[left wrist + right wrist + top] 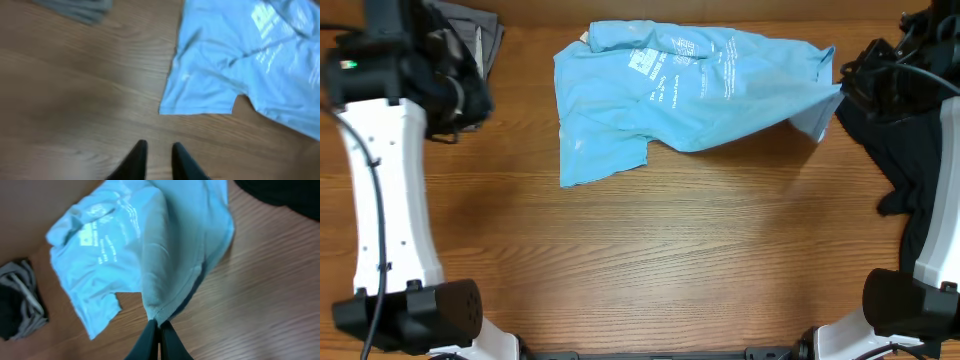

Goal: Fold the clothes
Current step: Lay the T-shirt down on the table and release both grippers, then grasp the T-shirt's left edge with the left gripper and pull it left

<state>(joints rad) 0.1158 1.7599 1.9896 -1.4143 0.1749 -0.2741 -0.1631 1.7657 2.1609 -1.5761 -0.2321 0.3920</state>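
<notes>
One T-shirt (700,100) edge pinched in right tool (159,325); left tool (159,150) apart.

(a) T-shirt (690,90): light blue, plain; white printed lettering (660,68) in blocks on chest. (b) table (650,260): mid-brown wood w/ darker grain lines. (c) folded garments (485,35), top-left corner: grey; black part shows in right wrist view. (d) cloth (910,150) at right edge: black, no pattern. (e) left arm (385,190): white link, black joints, small green light (353,65). (f) left gripper (159,147) & right gripper (159,326): black fingers.
</notes>
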